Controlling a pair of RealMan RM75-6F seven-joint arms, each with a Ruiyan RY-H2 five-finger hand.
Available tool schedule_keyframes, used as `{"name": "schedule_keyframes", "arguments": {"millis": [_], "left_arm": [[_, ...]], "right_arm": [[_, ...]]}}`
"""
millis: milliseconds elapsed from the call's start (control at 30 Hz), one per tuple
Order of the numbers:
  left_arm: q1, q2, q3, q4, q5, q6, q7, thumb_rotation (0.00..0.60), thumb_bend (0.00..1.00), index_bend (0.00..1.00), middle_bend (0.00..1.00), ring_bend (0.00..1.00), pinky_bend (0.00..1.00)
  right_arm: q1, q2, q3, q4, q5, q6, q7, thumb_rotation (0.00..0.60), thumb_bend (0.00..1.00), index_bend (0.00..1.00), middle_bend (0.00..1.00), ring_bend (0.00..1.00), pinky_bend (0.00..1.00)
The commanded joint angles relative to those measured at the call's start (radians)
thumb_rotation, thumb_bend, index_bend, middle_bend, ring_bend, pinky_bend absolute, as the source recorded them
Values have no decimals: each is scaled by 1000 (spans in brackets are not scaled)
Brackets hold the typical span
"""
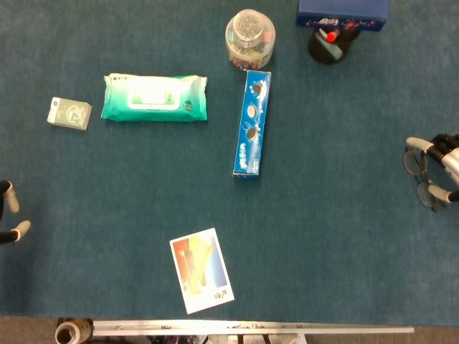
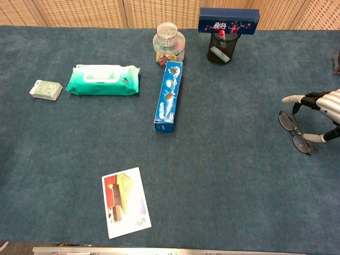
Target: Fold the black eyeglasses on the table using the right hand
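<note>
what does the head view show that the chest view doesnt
Only the head view shows the left robot hand at the left edge, fingers apart and empty, and a tape roll below the table edge. Only the chest view shows the woven panels behind the table. Both share the right robot hand over the black eyeglasses, the wet wipes pack, the blue cookie box, the postcard and the pen holder.

Wipes pack [image 1: 155,97], cookie box [image 1: 252,123], postcard [image 1: 201,270].
</note>
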Motion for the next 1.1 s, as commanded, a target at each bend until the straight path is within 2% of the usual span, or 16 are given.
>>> {"name": "schedule_keyframes", "arguments": {"millis": [33,767,967,1100], "left_arm": [[0,0,0,0,0,0,0,600,51,617,844,1000,985],[4,-3,2,5,-5,-1,-5,600,51,617,844,1000,985],[3,0,1,1,-3,-1,-4,600,51,617,844,1000,985],[1,2,0,-4,1,0,-2,600,50,617,844,1000,985]], "right_arm": [[0,-3,-1,4,0,-2,2,600,106,176,377,262,370],[-5,-11,-3,20,2,-1,13,600,106,176,377,262,370],[-7,31,21,-35,8,55,-6,600,106,176,377,262,370],[-13,82,44,-108,17,102,-42,600,106,176,377,262,370]]}}
